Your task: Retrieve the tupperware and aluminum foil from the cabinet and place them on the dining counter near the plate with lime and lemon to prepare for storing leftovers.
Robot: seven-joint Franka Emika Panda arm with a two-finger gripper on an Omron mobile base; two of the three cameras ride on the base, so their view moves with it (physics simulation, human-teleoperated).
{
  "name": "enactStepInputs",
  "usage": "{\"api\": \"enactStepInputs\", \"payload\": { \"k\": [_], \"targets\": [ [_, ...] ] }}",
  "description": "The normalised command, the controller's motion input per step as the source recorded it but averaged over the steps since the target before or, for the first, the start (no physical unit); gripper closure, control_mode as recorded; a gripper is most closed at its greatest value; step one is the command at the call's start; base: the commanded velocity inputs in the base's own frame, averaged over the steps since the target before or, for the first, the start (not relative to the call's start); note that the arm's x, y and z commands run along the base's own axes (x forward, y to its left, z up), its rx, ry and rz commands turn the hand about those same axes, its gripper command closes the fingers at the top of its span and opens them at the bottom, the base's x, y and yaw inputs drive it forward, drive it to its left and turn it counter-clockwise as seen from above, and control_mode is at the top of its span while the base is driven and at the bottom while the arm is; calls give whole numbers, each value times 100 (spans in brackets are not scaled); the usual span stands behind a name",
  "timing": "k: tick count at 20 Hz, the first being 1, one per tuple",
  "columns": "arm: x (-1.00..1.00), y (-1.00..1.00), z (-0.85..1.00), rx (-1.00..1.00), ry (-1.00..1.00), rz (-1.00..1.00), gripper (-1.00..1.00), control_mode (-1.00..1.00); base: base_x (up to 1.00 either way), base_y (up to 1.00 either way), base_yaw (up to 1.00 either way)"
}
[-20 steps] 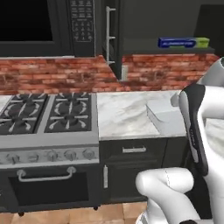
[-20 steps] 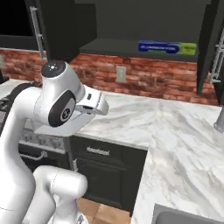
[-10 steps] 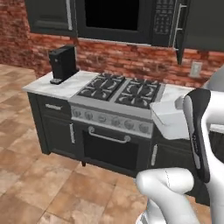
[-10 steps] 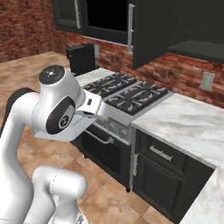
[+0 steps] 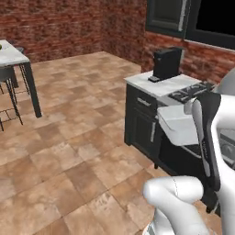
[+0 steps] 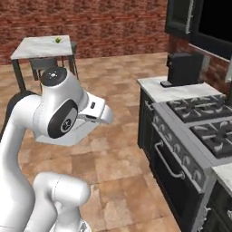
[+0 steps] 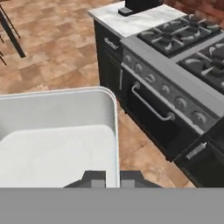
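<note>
So, nearest to me, the gripper (image 7: 112, 177) is clenched on the rim of the tupperware (image 7: 57, 140), which I'm carrying in the air beside the stove (image 7: 175, 57). Beyond it lies open tiled floor, and well apart at the far side stands the dining counter (image 6: 36, 47) with the lime (image 6: 58, 40) on it. I judge the container fetched but not delivered; the aluminum foil remains to be fetched.

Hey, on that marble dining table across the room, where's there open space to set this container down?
In the right base view, the dining counter looks mostly bare: its whole near-left stretch is free. Only a small green fruit, the lime, sits by the far right edge. The tupperware is pinched in the fingers. Stools crowd underneath.
</note>
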Motion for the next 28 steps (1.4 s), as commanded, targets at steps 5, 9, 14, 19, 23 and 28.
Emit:
{"api": "enactStepInputs", "payload": {
  "k": [5, 9, 14, 19, 23, 28],
  "targets": [
    [0, 0, 0, 0, 0, 0, 100, 100, 83, 0, 75],
    [0, 0, 0, 0, 0, 0, 100, 100, 100, -11, 51],
    [0, 0, 0, 0, 0, 0, 100, 100, 100, -28, 34],
    [0, 0, 0, 0, 0, 0, 100, 100, 100, -57, 20],
    [0, 0, 0, 0, 0, 0, 100, 100, 100, -68, 2],
    [0, 0, 0, 0, 0, 0, 100, 100, 100, -57, -7]
  ]
}}
